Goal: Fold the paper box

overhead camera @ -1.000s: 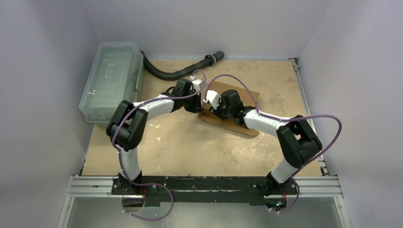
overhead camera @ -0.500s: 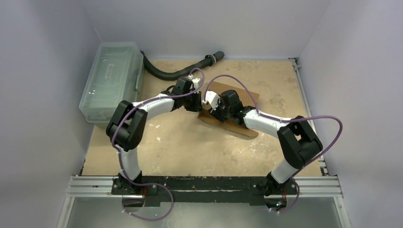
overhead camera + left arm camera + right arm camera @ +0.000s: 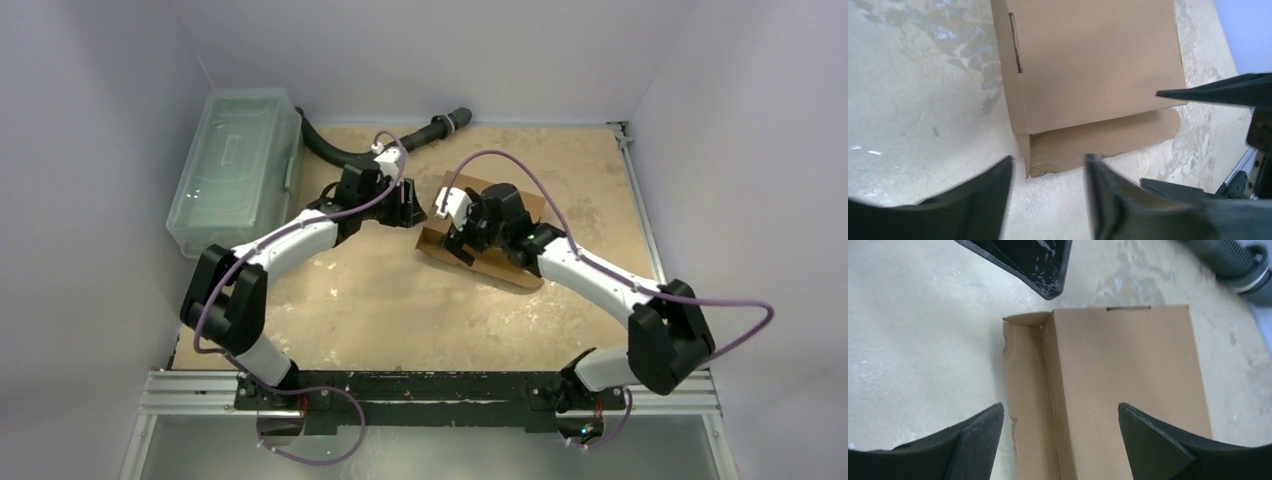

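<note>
Right now the cardboard box [image 3: 505, 262] lies on the table [image 3: 370, 300], right of the middle and towards the far side, with its big top panel folded flat. One narrow side flap [image 3: 1025, 385] on its near edge is not tucked in, and its near edge looks a little ragged.

The left claw [image 3: 1049, 162] hangs just left of that corner, half open and holding nothing. The right claw [image 3: 1058, 412] is above the box, open wide and empty, with its fingers either side of the loose flap.

My guess is that tucking this flap comes next. The box is light and nothing pins it down, so a sideways push would probably slide it across the table rather than bend the crease. A push off the fold line could crumple the flap. The two claws are also close together at one corner and could knock each other.

A clear plastic bin [image 3: 235, 160] sits far left, and a black hose [image 3: 340, 152] runs from beside it along the back wall.
</note>
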Robot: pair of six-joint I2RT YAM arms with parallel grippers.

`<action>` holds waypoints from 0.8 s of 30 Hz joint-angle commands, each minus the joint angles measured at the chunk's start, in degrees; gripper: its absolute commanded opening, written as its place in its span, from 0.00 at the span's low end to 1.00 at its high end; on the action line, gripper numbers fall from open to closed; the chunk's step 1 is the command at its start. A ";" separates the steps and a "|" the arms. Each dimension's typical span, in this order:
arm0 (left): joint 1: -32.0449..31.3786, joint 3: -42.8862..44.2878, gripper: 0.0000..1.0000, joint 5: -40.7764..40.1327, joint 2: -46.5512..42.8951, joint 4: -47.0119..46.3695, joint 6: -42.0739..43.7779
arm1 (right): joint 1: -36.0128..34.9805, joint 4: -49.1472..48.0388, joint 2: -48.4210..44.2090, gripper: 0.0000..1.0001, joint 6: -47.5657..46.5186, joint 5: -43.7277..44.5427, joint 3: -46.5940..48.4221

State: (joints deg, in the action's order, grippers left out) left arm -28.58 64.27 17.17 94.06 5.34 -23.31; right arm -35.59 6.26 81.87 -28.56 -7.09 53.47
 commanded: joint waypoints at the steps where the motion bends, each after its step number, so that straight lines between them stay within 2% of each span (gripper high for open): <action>1: 2.75 -4.70 0.64 0.47 -4.61 -11.25 -3.41 | 7.07 5.46 -7.09 0.96 -2.06 -12.10 2.25; 2: 3.43 -5.34 0.73 1.47 -4.25 -13.39 -4.80 | 10.64 5.53 -8.74 0.98 -0.92 -16.90 2.06; 4: 4.71 -4.55 0.79 4.61 -1.79 -16.58 -7.17 | 17.74 3.73 -11.82 0.99 3.31 -22.36 0.54; 6: 5.50 -1.81 0.77 5.99 1.90 -15.68 -7.95 | 22.77 0.91 -13.09 0.99 9.29 -24.39 -1.53; 7: 5.73 -0.27 0.71 5.59 3.67 -14.92 -8.21 | 25.08 0.25 -12.89 0.97 11.47 -25.32 -1.98; 8: 5.87 1.32 0.61 4.87 5.52 -13.84 -8.13 | 27.33 -0.25 -12.22 0.91 14.10 -25.45 -2.05; 10: 6.11 4.06 0.44 2.69 8.56 -11.55 -7.96 | 31.67 -0.58 -9.98 0.67 18.62 -22.81 -1.59; 11: 6.16 5.31 0.39 1.13 10.00 -10.03 -7.70 | 33.46 -0.38 -8.72 0.56 20.26 -20.87 -1.15; 13: 6.17 7.14 0.23 -1.42 12.27 -8.07 -6.58 | 37.60 -0.12 -5.72 0.26 22.17 -17.14 -0.75; 15: 6.17 9.10 0.15 -4.12 14.44 -5.62 -5.37 | 39.42 -0.02 -2.75 0.10 22.53 -12.41 -0.62; 17: 6.09 10.91 0.10 -5.52 16.92 -2.03 -4.20 | 40.21 0.19 0.29 0.00 23.35 -8.21 -0.09; 21: 5.84 12.99 0.06 -2.82 21.52 -0.82 -3.18 | 40.69 -0.36 3.69 0.00 23.94 -1.72 0.37; 24: 5.50 13.14 0.05 0.09 23.36 -1.59 -3.14 | 40.69 -0.27 5.83 0.00 23.75 0.04 0.50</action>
State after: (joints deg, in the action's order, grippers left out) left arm -22.63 75.22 14.57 115.15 2.68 -28.05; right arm 5.26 6.90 87.13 -6.37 -12.95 52.90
